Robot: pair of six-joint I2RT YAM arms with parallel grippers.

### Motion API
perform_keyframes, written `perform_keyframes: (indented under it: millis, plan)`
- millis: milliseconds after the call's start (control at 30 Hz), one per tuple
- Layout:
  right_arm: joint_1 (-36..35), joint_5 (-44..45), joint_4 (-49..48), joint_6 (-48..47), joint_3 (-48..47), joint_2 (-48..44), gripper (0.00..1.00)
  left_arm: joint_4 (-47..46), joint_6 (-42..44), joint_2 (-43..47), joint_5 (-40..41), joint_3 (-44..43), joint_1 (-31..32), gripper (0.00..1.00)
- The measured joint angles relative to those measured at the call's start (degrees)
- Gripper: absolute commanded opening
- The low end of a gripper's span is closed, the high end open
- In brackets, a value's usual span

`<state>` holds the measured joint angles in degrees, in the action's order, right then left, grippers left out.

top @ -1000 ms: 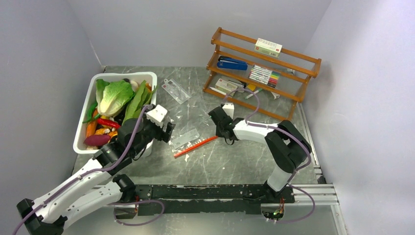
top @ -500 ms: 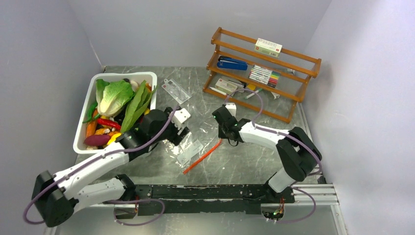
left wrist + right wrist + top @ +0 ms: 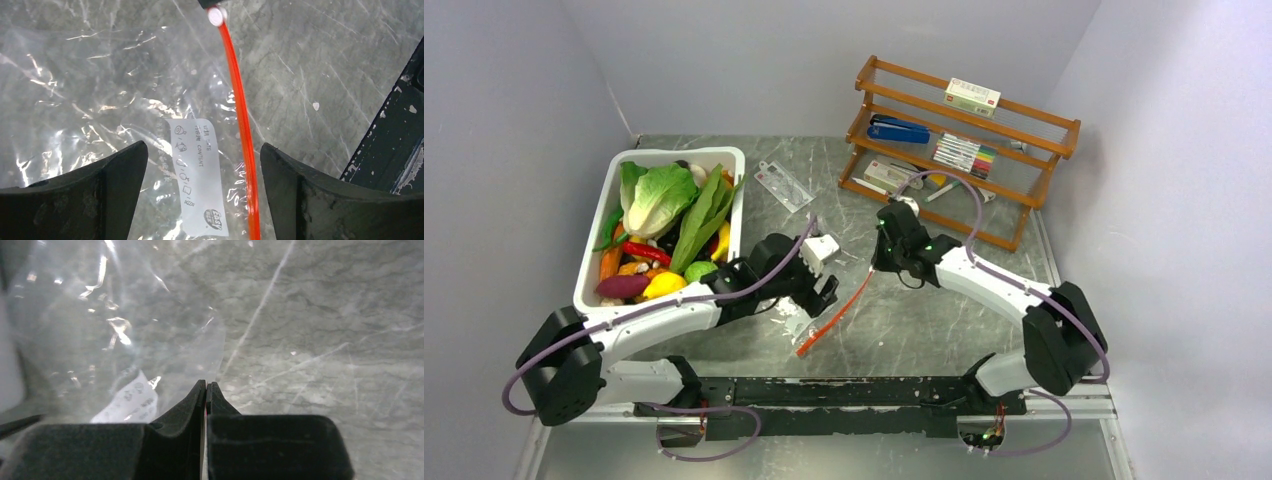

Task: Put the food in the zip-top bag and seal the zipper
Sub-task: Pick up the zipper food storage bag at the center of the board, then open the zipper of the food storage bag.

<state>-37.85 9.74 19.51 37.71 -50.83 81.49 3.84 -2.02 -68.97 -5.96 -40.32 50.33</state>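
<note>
The zip-top bag [image 3: 100, 100] is held up at one end by my right gripper, clear, with a white label [image 3: 200, 175]. Its zipper [image 3: 242, 125], a red-orange strip, runs along the bag's right edge in the left wrist view. My left gripper [image 3: 204, 147] hovers open over the bag, label and zipper between its fingers. My right gripper [image 3: 882, 268] is shut on the far end of the zipper [image 3: 834, 315]; a red sliver shows between its jaws in the right wrist view. The food [image 3: 664, 210] fills a white bin [image 3: 594, 240]: lettuce, green leaves, a yellow fruit [image 3: 664, 285], a light-green fruit [image 3: 699, 270].
A wooden rack [image 3: 964, 150] with a stapler, markers and a box stands at the back right. A smaller clear packet [image 3: 782, 185] lies to the right of the bin. The black base rail [image 3: 874, 392] runs along the near edge, close to the bag's zipper side.
My left arm swung right from the bin to above the bag and opened wider. My right gripper closed on the zipper end; the strip swung to a steeper angle, nearer the rail.
</note>
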Motion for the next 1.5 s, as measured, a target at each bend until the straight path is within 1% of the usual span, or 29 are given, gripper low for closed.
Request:
perform_keyframes:
  millis: [233, 433, 533, 667, 867, 1000, 1167, 1300, 1400, 1500]
  plan:
    - [4.55, -10.08, -5.70, 3.85, 2.80, -3.78, 0.00, -7.21, 0.07, -2.73, -0.28, 4.04, 2.40, 0.77]
    - [5.27, -14.53, -8.79, 6.80, 5.73, -3.78, 0.00, -8.24, 0.09, -7.76, 0.28, 4.13, 3.89, 0.82]
    - [5.31, -15.30, -9.35, 7.37, 5.95, -3.78, 0.00, -7.87, 0.11, -9.51, 0.96, 4.11, 4.39, 0.84]
    - [5.49, -15.78, -10.03, 7.58, 5.95, -3.78, 0.00, -6.97, 0.59, -10.62, 2.60, 4.07, 5.33, 0.82]
    - [5.73, -15.98, -10.47, 7.91, 6.21, -3.78, 0.00, -4.98, 1.44, -10.71, 4.74, 4.04, 5.92, 0.76]
    - [5.81, -15.98, -10.64, 7.96, 6.62, -3.76, 0.00, -3.93, 1.60, -9.75, 5.75, 4.04, 6.08, 0.68]
    - [5.90, -16.00, -10.71, 7.98, 6.67, -3.56, 0.00, -2.75, 1.60, -8.17, 6.84, 3.87, 6.12, 0.73]
    - [5.90, -16.00, -10.86, 8.13, 6.67, -3.56, 0.00, -2.54, 1.90, -8.17, 7.10, 3.82, 6.12, 0.74]
    - [5.90, -16.11, -11.21, 8.17, 6.67, -3.54, 0.00, -2.51, 2.47, -8.35, 7.19, 3.63, 6.14, 0.74]
    - [5.92, -16.50, -11.56, 8.17, 6.67, -3.32, 0.00, -2.54, 2.91, -8.92, 7.21, 3.13, 6.14, 0.71]
